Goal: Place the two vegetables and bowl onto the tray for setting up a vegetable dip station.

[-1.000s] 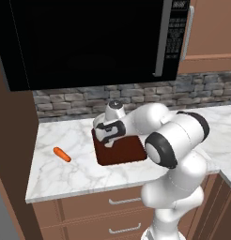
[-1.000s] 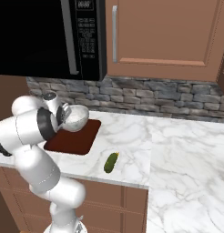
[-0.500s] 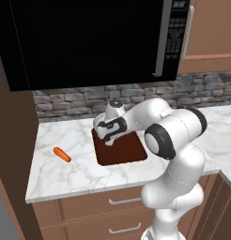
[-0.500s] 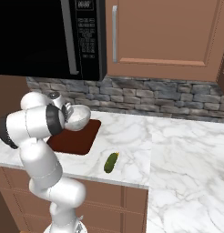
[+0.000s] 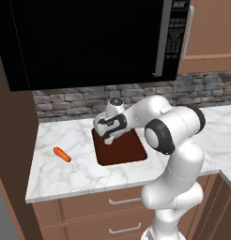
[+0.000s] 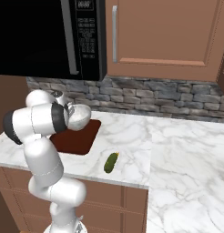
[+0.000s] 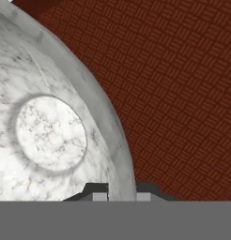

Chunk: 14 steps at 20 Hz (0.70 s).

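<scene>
A: Claw (image 7: 122,187) status?
B: Clamped on bowl (image 7: 51,131) rim, one finger inside, one outside. Bowl held over tray (image 5: 119,150); contact w/ tray can't be told.
A: Veg positions?
B: Carrot (image 5: 61,154) on marble tabletop (image 5: 75,164), left of tray, apart. Cucumber (image 6: 111,162) on tabletop right of tray, near front edge.

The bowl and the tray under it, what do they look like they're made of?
The bowl looks like glazed stoneware or stone: white-grey, with fine dark speckles and veins, and a smooth surface. The tray looks like dark reddish-brown wood or textured plastic, matte, with a fine woven crosshatch pattern. Being rendered, neither is certain.
</scene>
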{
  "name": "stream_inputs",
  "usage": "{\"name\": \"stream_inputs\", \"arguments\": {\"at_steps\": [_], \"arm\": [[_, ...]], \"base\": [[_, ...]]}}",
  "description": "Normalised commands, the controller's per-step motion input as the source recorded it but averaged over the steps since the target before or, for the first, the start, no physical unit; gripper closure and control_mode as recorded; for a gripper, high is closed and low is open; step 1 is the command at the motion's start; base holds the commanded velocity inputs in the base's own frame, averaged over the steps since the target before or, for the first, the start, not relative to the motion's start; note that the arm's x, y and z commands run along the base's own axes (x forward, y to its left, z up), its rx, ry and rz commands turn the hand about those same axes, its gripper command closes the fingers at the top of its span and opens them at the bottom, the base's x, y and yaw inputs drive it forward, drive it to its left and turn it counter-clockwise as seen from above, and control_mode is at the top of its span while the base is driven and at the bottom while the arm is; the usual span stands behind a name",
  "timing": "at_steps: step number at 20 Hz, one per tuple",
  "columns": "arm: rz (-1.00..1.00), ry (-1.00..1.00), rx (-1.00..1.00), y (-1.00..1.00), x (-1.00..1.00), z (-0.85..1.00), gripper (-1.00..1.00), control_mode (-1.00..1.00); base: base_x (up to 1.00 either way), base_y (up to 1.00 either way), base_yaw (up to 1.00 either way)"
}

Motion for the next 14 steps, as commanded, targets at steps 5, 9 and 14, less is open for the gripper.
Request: {"name": "stream_inputs", "arguments": {"at_steps": [5,9,14], "arm": [[0.0,0.04,0.04,0.0,0.04,-0.09,1.0,-1.0],[-0.01,0.01,0.03,0.0,0.0,-0.02,1.0,-1.0],[-0.01,0.01,0.03,-0.01,0.0,0.0,-1.0,-1.0]], "base": [[0.0,0.0,0.0],[0.0,0.0,0.0],[0.0,0.0,0.0]]}}
